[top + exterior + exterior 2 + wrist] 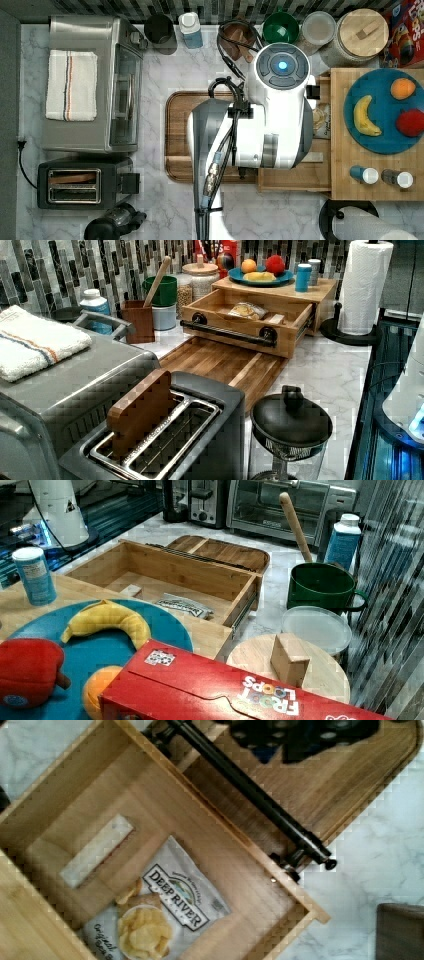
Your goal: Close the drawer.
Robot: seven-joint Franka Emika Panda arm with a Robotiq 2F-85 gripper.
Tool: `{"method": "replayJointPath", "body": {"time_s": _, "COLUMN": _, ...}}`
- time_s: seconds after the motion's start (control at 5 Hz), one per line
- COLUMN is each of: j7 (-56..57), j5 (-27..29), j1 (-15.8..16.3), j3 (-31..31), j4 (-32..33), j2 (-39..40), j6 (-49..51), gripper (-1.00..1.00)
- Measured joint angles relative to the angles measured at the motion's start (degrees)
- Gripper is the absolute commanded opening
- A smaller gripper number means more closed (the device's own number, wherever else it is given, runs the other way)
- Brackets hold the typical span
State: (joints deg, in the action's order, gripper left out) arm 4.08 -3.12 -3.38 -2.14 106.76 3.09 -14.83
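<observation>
Although the task calls for it shut, the drawer [250, 315] stands pulled well out of the cabinet [320, 295] under the blue plate [260, 277], its front reaching over the near end of the brown tray [220, 362] on the marble counter [330, 375]. A dark bar handle [232, 333] runs across the drawer front. Inside lie a chip bag [165, 910] and a small pale block [97, 850], both flat on the bottom and below the side walls.

In the top view, the arm [270, 110] hangs over the tray and the drawer's open half. In the wrist view, the gripper [300, 732] appears as dark shapes beyond the handle, above the tray; whether its fingers are spread or closed cannot be told, and no contact with the handle or front is visible.

Judged from this, nothing of the closing is done: the whole travel remains. The front must be pushed toward the cabinet until flush.
</observation>
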Motion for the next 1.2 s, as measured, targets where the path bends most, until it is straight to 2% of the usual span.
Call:
{"method": "replayJointPath", "body": {"time_s": 0.2, "j7": 0.00, "j5": -0.07, "j1": -0.79, "j3": -0.32, "j4": 0.22, "j2": 0.13, "j6": 0.10, "gripper": 1.00}}
{"method": "replayJointPath", "body": {"time_s": 0.6, "j7": 2.02, "j5": 2.61, "j1": -0.86, "j3": -0.57, "j4": 1.96, "j2": -0.09, "j6": -1.23, "gripper": 1.00}}
{"method": "replayJointPath", "body": {"time_s": 1.0, "j7": 18.52, "j5": 2.75, "j1": 0.40, "j3": 0.41, "j4": 4.14, "j2": -0.13, "j6": -2.43, "gripper": 1.00}}
{"method": "replayJointPath", "body": {"time_s": 1.2, "j7": 24.79, "j5": 1.40, "j1": 1.28, "j3": 1.45, "j4": 5.54, "j2": -0.63, "j6": -2.69, "gripper": 0.73}}
